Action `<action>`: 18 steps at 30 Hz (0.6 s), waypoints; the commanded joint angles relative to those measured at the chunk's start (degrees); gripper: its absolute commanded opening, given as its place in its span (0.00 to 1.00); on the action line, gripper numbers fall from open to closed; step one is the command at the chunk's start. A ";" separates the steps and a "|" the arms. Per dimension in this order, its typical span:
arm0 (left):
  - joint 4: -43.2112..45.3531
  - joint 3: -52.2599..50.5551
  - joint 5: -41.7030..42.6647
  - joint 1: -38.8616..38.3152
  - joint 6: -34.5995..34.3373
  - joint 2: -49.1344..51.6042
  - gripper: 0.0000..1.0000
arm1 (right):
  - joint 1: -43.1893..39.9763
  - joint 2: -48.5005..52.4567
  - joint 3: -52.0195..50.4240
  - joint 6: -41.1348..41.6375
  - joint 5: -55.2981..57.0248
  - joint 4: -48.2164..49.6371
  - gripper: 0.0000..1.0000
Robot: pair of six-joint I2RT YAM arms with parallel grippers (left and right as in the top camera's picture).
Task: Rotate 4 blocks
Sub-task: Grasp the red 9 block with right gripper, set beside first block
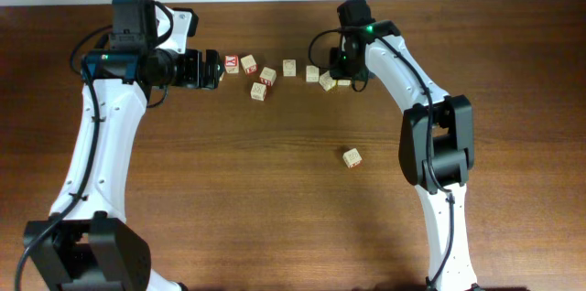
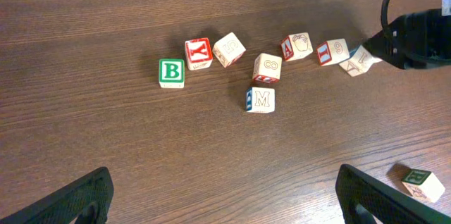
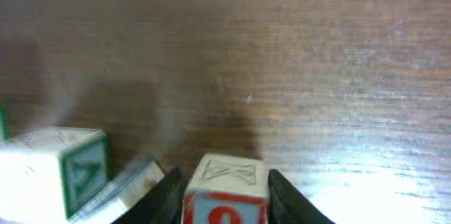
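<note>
Blocks [image 1: 289, 68] line the far edge of the table [image 1: 229, 199] overhead, the right gripper [image 1: 347, 73] down at their right end; from the left wrist the left gripper [image 2: 224, 182] gapes empty, well apart; the right wrist shows the red 9 cube [image 3: 225, 190] dead between half-closed jaws, grip uncertain.

nine wooden alphabet cubes [image 2: 267, 68] seen from the left wrist, one green-faced b cube [image 2: 171, 72] among them, two robot arms [image 1: 96, 145], one wooden table [image 1: 275, 218]

Robot lab; two arms [image 1: 96, 145] at wooden table [image 1: 256, 209]
</note>
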 commanded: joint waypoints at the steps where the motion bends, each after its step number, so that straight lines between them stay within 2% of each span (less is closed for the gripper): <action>1: 0.04 0.98 0.02 0.09 -0.33 0.28 0.99 | -0.02 0.76 -0.20 -2.56 1.84 -1.99 0.34; 6: 0.04 0.98 0.00 0.09 -0.33 0.28 0.99 | -0.02 -0.85 0.50 -2.36 -1.20 -5.97 0.26; 12: 0.04 0.98 0.00 0.09 -0.33 0.28 0.99 | 0.04 -13.46 11.89 -2.58 -8.24 -24.50 0.26; 15: 0.04 0.98 0.02 0.09 -0.33 0.28 0.99 | 2.12 -14.23 10.14 -4.00 -10.27 -34.93 0.26; 18: 0.04 0.98 0.00 0.09 -0.33 0.28 0.99 | 6.80 -14.23 0.22 -5.16 -10.21 -36.24 0.26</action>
